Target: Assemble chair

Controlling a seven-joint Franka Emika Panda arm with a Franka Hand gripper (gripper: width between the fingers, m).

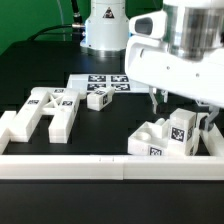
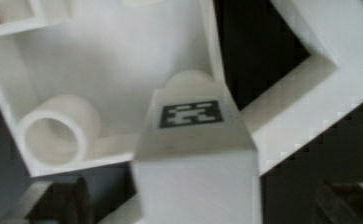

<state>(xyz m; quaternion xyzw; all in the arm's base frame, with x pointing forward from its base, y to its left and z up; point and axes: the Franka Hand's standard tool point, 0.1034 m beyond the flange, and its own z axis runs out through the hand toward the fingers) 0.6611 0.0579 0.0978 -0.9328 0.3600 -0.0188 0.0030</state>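
Note:
The partly built chair (image 1: pixel 168 135) is a cluster of matte white tagged pieces at the exterior view's right, just behind the border wall. My gripper (image 1: pixel 160 103) hangs right above it. In the wrist view a white bar with a square tag (image 2: pixel 192 125) runs between my fingers, beside a panel with a round socket (image 2: pixel 53 135). My gripper (image 2: pixel 196 205) is open: a dark gap shows on each side of the bar, and both fingers (image 2: pixel 62 200) stand clear of it. An H-shaped white piece (image 1: pixel 45 110) and a small tagged block (image 1: pixel 98 98) lie loose to the left.
The long low white border wall (image 1: pixel 100 165) runs along the front. The marker board (image 1: pixel 108 82) lies flat near the robot's base (image 1: pixel 103 30). The table top is black.

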